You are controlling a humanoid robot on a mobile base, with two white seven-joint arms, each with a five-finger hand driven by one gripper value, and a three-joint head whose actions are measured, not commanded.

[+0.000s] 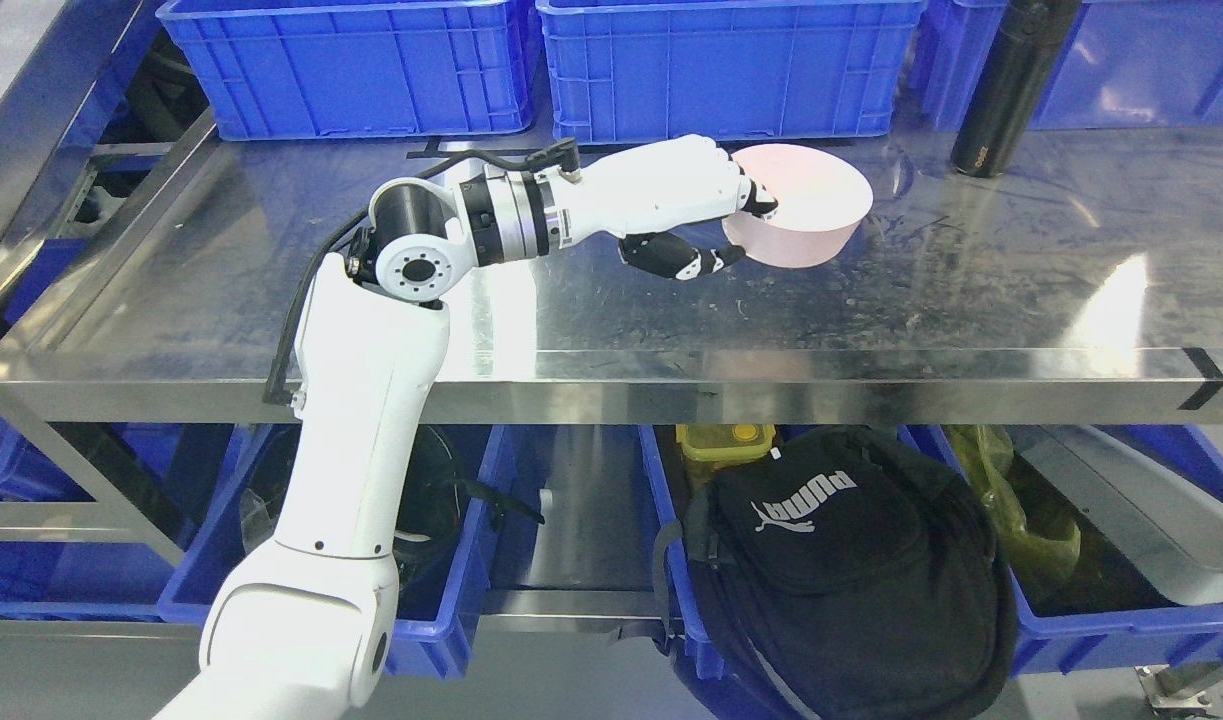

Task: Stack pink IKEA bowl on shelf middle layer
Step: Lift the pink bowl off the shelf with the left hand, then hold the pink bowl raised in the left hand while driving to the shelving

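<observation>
A pink bowl [806, 205] is held at the steel middle shelf [611, 300], right of centre. My left hand [741, 225] reaches in from the left and is shut on the bowl's near-left rim, upper fingers [756, 200] over the edge and thumb [676, 258] under the side. The white left arm [371, 400] rises from the lower left and bends at the elbow over the shelf. The bowl looks slightly tilted; whether it rests fully on the steel is unclear. The right arm is out of view.
Blue crates [731, 65] line the back of the shelf. A black bottle [1006, 85] stands at the back right. Below, blue bins hold a black backpack [841, 570], a yellow container [726, 440] and a yellowish bag [1021, 520].
</observation>
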